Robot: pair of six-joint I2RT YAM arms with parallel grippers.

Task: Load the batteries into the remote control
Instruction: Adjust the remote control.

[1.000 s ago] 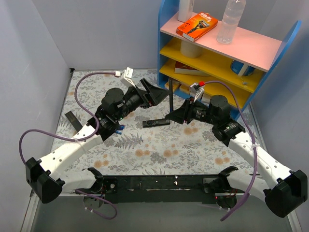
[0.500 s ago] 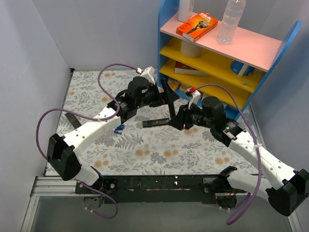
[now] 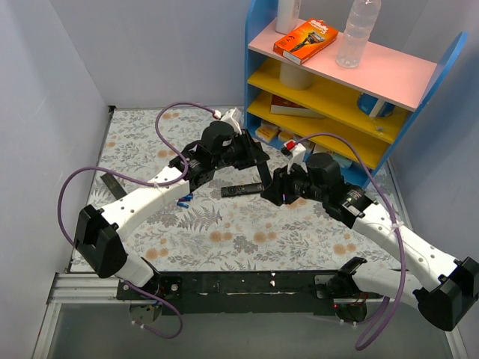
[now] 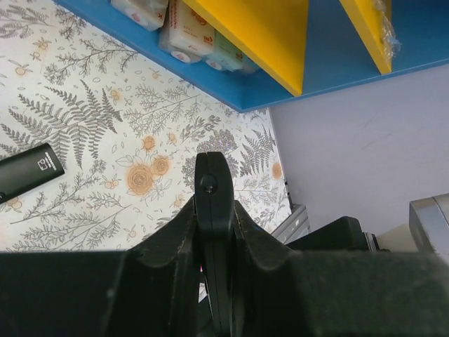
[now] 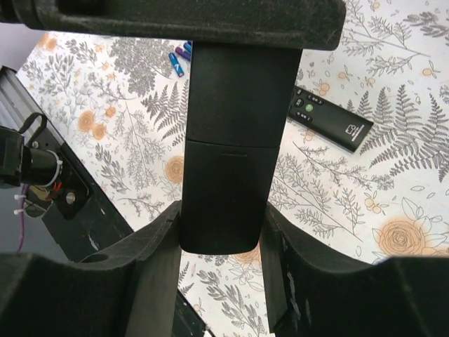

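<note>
Remote control (image 5: 235,98) held in the air above the flowered table (image 3: 224,232), near its middle, gripped at the same time by both arms. Left gripper (image 4: 212,210) with jaws pinching the slim black bar across its flat faces, right gripper (image 5: 223,217) with jaws pressed on the two narrow edges near one end of it. Batteries (image 3: 183,200) lying together on the table to the left of a second black remote with buttons (image 3: 241,190), well apart from the held remote; thin black strip (image 3: 112,185) lying flat farther left, near the table edge.
</note>
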